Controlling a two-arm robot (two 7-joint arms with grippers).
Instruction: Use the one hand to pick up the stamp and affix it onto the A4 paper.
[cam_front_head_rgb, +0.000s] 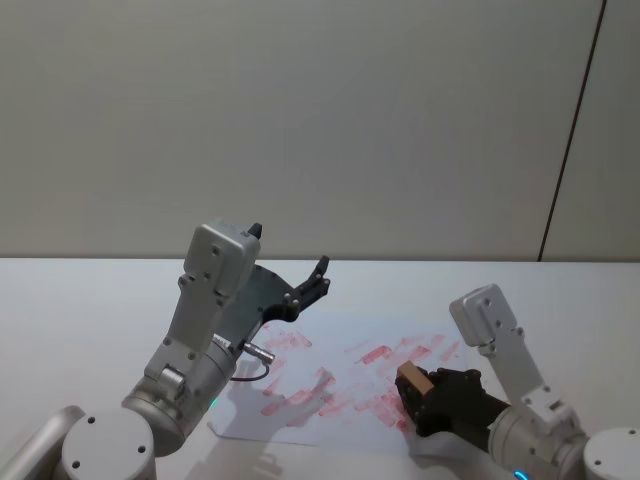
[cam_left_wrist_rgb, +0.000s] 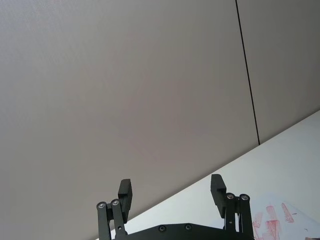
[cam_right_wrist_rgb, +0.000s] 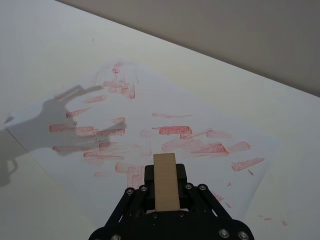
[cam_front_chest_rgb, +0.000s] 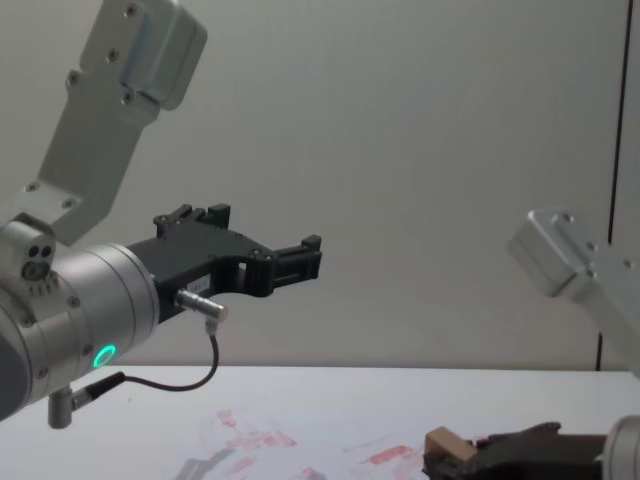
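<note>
The stamp (cam_right_wrist_rgb: 166, 181), a tan wooden block, sits between the dark fingers of my right gripper (cam_right_wrist_rgb: 165, 172), which is shut on it. In the head view the stamp (cam_front_head_rgb: 410, 378) and right gripper (cam_front_head_rgb: 422, 395) are low over the near right part of the A4 paper (cam_front_head_rgb: 345, 328). This white sheet is covered with red ink smears. In the chest view the stamp (cam_front_chest_rgb: 446, 443) pokes out of the right gripper (cam_front_chest_rgb: 472, 455) just above the table. I cannot tell whether it touches the paper (cam_right_wrist_rgb: 150, 97). My left gripper (cam_front_head_rgb: 318, 276) is raised over the sheet's far left, open and empty (cam_left_wrist_rgb: 172, 189).
The white table (cam_front_head_rgb: 80, 300) runs back to a plain grey wall with a dark vertical seam (cam_front_head_rgb: 570, 130) on the right. The left arm casts a shadow on the paper's left part (cam_right_wrist_rgb: 75, 115). A cable (cam_front_chest_rgb: 200, 375) hangs under the left wrist.
</note>
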